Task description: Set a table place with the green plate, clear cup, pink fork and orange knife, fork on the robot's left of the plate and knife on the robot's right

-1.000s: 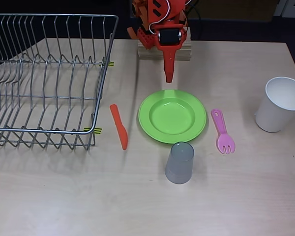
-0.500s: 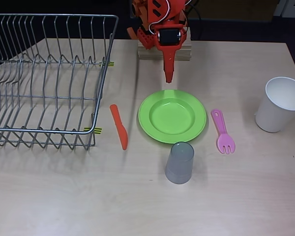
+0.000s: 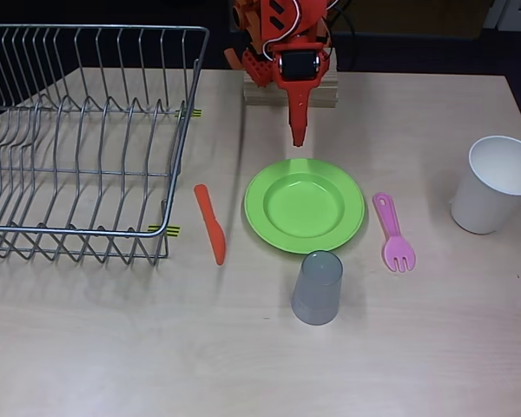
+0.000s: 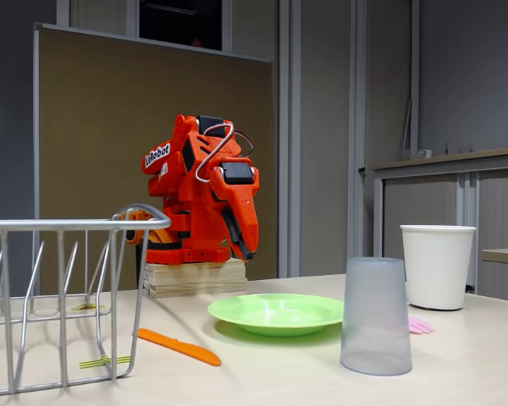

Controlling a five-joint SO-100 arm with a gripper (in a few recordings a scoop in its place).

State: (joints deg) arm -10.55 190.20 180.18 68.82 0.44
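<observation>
The green plate [image 3: 305, 206] [image 4: 276, 314] lies at the table's middle. The orange knife [image 3: 211, 223] [image 4: 178, 347] lies flat on the plate's left in the overhead view. On the plate's right there is the pink fork [image 3: 393, 233] [image 4: 420, 325], tines toward the front edge. The clear cup [image 3: 318, 287] [image 4: 376, 315] stands upside down just in front of the plate. My gripper [image 3: 298, 135] [image 4: 246, 248] is shut and empty, folded back at the arm's base and pointing down behind the plate.
A wire dish rack [image 3: 78, 139] [image 4: 59, 296] fills the left side of the table. A large white paper cup [image 3: 495, 184] [image 4: 437, 266] stands upright at the right edge. The arm's base sits on a wooden block [image 3: 260, 91] at the table's back.
</observation>
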